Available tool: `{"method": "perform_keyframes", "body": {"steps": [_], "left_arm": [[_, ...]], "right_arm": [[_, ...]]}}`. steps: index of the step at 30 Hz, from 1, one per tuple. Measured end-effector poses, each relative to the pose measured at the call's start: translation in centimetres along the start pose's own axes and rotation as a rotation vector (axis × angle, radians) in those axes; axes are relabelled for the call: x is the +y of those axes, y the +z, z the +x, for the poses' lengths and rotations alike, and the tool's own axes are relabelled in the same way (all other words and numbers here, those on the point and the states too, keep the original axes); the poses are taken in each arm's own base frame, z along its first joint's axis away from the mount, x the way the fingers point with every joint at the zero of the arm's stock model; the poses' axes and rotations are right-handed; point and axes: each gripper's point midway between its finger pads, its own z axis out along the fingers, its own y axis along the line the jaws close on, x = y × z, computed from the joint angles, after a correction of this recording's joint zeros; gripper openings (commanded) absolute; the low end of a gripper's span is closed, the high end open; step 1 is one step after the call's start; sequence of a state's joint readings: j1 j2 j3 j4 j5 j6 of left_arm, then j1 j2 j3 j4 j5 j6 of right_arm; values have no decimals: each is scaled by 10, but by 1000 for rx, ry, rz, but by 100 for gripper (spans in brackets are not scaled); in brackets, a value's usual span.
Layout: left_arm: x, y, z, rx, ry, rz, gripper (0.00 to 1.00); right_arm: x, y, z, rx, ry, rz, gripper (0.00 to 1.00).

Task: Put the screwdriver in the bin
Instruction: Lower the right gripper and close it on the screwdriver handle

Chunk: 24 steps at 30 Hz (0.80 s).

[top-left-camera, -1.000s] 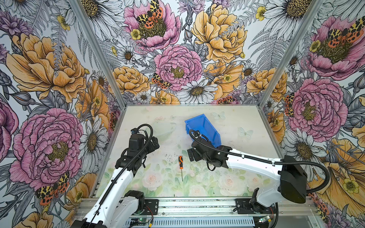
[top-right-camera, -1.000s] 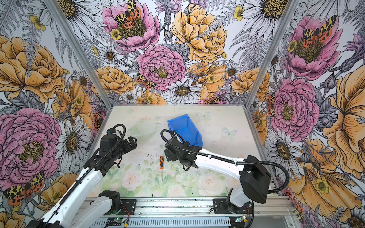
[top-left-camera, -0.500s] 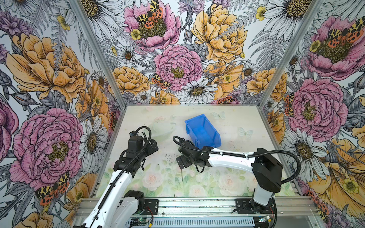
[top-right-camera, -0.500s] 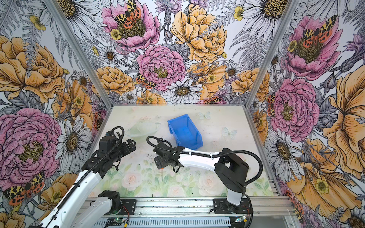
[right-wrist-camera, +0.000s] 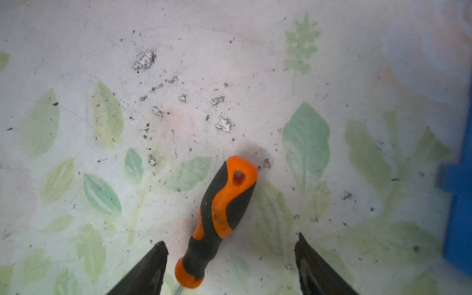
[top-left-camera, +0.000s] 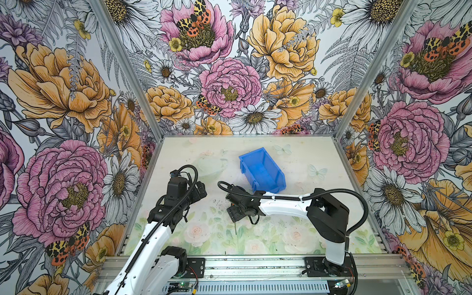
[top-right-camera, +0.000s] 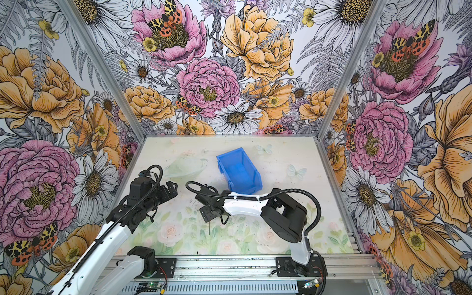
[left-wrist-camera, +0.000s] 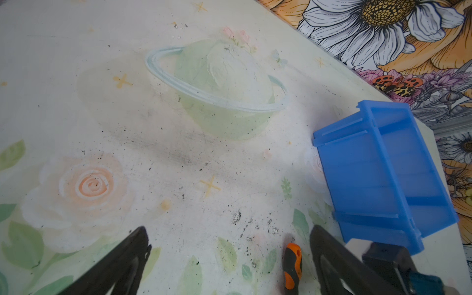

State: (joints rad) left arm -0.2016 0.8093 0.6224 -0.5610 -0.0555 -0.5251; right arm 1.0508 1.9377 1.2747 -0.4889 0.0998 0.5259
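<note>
Right wrist view, screwdriver [right-wrist-camera: 222, 209] seen lying flat on table [right-wrist-camera: 76, 51], handle flanked by right gripper [right-wrist-camera: 231, 241] spread wide, bin [top-left-camera: 258, 169] set nearby, left gripper [left-wrist-camera: 229, 229] held spread.

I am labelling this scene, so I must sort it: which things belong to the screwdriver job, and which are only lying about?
Belong to the job: screwdriver, lying on the table; blue bin, empty.

Only lying about: dark specks on the table; the planet and roses are just print.
</note>
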Motion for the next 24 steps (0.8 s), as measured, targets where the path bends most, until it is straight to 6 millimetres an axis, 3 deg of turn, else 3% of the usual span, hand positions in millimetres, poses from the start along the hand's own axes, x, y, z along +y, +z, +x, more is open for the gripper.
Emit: {"method": "perform_keyframes", "body": {"steps": [8,14,17,22,24], "left_arm": [[-9,-2,6,9,26,27,99],[-11,-2,10,19,37,36,99],[-12,-3,9,12,36,40,99],[-12,-6,8,-3,35,46,99],[-11,-7,7,-7,34,46,99]], "right_arm": [[1,9,3,17,-9,8,57],[1,13,-1,12,-24,16,24],[1,14,-1,11,-23,17,12],[-2,14,-3,10,-15,20,0],[-2,14,-3,9,-15,20,0]]}}
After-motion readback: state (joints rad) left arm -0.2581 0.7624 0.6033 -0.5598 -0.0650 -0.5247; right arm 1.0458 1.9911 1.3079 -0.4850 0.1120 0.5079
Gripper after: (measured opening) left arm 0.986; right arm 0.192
